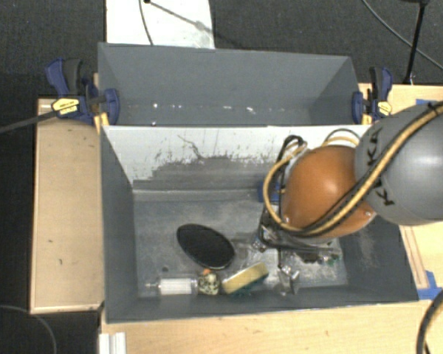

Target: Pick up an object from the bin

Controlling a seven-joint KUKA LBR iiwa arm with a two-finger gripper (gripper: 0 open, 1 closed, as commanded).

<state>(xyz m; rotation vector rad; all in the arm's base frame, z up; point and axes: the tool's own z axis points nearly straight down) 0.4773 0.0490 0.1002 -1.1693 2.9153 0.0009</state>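
1. Edges first: my claw [284, 273] is down low inside the grey bin [229, 87], right beside the near wall and a bit right of the floor's middle as the camera sees it. There's hardly any room toward that wall. The right-hand wall is further off, with a strip of bare floor in between.
2. Open room: the back half of the floor is bare all the way to the sloped far wall. The left side is free too, apart from the bits lined up along the front.
3. My orange cover [321, 194] and the cables [280, 169] looped round it hang over the right-centre of the bin and hide the floor under them.
4. Closest thing is a cream-yellow bar [247, 276] with a green edge, lying flat and slanted, just left of the claw in the view. Its right end comes up very near the claw, but I can't tell if they touch.
5. Claw state: honestly can't tell whether it's spread or pressed together from this angle.
6. Going left along the front there's a small gold crumpled lump [208, 282] against the bar's left end. Then comes a white tube [173, 286] near the front-left corner. A black oval pad [205, 245] lies flat behind those, toward the middle, well apart from the claw.
7. Surface: dull grey metal, scuffed and scratched, worst on the far wall. Around the bin it's pale wooden boards, with dark floor [29, 35] beyond.
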